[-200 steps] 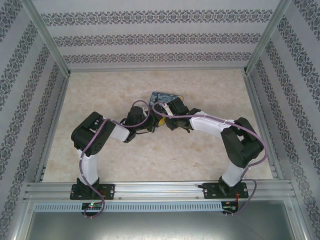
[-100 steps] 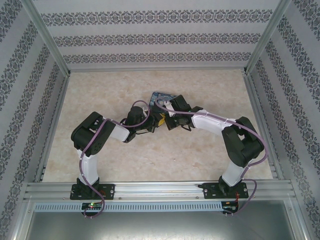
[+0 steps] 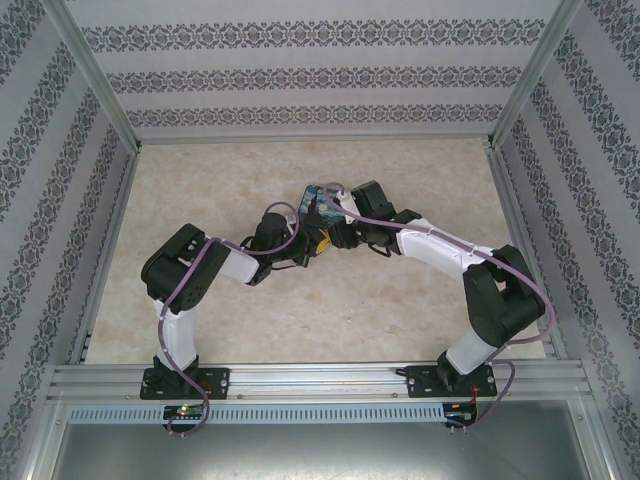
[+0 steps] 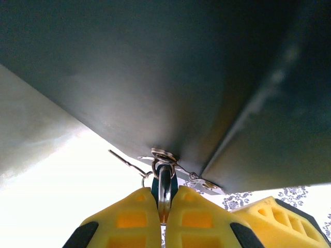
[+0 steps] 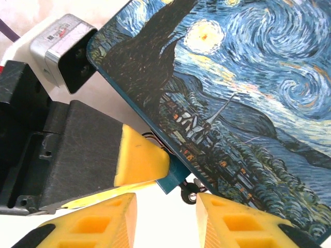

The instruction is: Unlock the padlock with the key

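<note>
Two left fingers (image 4: 135, 219) around padlock (image 4: 164, 187)

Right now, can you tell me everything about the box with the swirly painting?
The box carries a Starry Night print: blue and yellow swirls, a dark tree, a small village. Its rim is teal. It is near the middle of the table. At its metal hasp, the left gripper clamps the padlock.

Swirl-painted box (image 5: 248, 88) beside parted right end effector (image 5: 165, 212)
</note>
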You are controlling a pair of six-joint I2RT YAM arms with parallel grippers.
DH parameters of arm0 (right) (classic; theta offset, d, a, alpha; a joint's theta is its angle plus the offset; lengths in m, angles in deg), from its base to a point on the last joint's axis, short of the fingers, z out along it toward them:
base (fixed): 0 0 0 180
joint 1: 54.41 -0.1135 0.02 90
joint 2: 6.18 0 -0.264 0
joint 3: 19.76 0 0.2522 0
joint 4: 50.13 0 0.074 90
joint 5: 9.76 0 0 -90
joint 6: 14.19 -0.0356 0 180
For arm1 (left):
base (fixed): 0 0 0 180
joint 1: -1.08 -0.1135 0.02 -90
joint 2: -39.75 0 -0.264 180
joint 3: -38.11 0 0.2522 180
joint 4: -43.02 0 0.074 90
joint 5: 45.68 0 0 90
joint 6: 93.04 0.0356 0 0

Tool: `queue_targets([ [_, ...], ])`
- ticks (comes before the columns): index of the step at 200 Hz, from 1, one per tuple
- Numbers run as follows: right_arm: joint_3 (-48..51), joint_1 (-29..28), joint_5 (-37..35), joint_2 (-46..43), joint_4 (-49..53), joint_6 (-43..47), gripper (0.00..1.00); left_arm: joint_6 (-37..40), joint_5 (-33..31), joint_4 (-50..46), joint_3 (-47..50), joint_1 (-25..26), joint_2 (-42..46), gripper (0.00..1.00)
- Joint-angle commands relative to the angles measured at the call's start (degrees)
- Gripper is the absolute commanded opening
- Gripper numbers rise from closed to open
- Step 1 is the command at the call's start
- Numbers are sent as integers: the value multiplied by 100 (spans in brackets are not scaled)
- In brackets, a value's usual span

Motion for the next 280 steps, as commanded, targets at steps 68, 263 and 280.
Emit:
queue_targets([
  [68, 65, -465, -1041, 223, 499, 696, 32, 115, 220, -81, -286, 1, 311, 0],
  [263, -439, -457, -1231, 806, 137, 382, 6, 56, 336, -36, -258, 8, 423, 0],
  [280, -353, -295, -733, 761, -55, 77, 1, 25, 325, -2, -225, 9, 456, 0],
])
